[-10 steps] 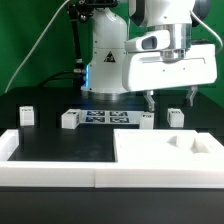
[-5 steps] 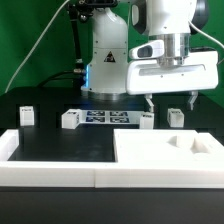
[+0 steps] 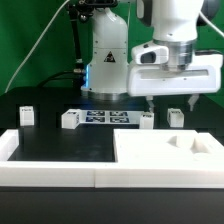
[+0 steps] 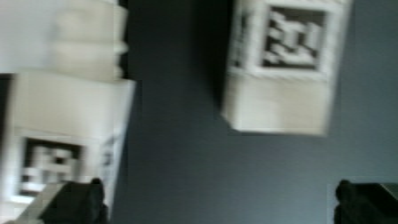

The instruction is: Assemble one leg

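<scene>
The robot's two-finger hand [image 3: 170, 101] is hovering above the black table [image 3: 60, 140] with its fingers spread wide, gripping nothing. The small white plastic rectangular leg [image 3: 175, 116] with a black-and-white tag is resting below it, near the table's far edge toward the exterior view's right, behind the large flat white square panel [image 3: 170, 155]. A second similar post [image 3: 147, 120] is sitting near it. In my judgement, the hand should be centring over one leg only and then descending straight, so that no finger is bumping the neighbour.
</scene>
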